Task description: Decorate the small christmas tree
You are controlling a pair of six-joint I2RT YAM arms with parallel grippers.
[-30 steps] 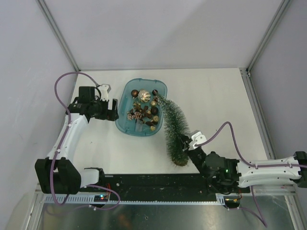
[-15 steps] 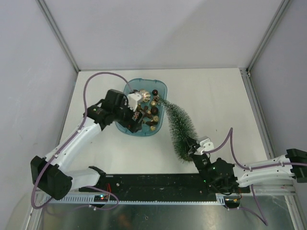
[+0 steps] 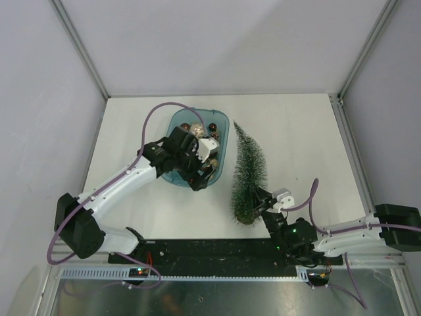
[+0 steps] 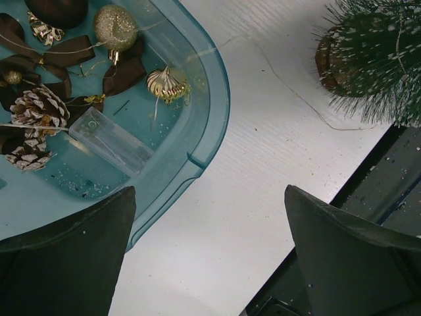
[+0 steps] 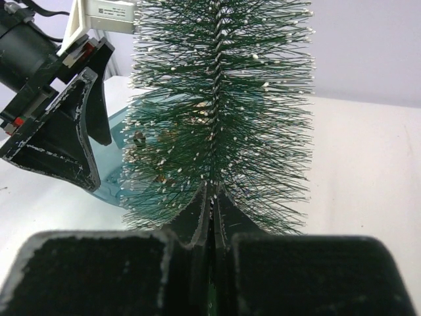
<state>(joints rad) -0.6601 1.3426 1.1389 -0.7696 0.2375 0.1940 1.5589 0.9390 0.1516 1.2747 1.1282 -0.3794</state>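
Overhead, you see the small christmas tree (image 3: 248,172) on the white table (image 3: 296,145), just right of the teal tray (image 3: 172,125). Its long axis runs near to far, with the round base toward the arm bases and the tip toward the far wall. That view alone does not tell you how steeply the tree leans.

The right wrist camera fills in what the overhead hides. The right gripper (image 5: 212,197) is clenched on the tree low down, fingers pressed together. The twisted wire trunk rises straight out from between them, frosted bristles fanning to both sides.

The left wrist camera gives you the tray's contents. A pinecone (image 4: 36,108), a glittered gold ball (image 4: 115,26) and brown ribbon bows lie inside, all too small to sort from above. The left gripper (image 4: 209,197) hangs over the tray's near right rim, fingers spread wide and holding nothing. One finger is above the tray and the other above bare table. The tree's brown base shows at the upper right of that view, apart from the tray.
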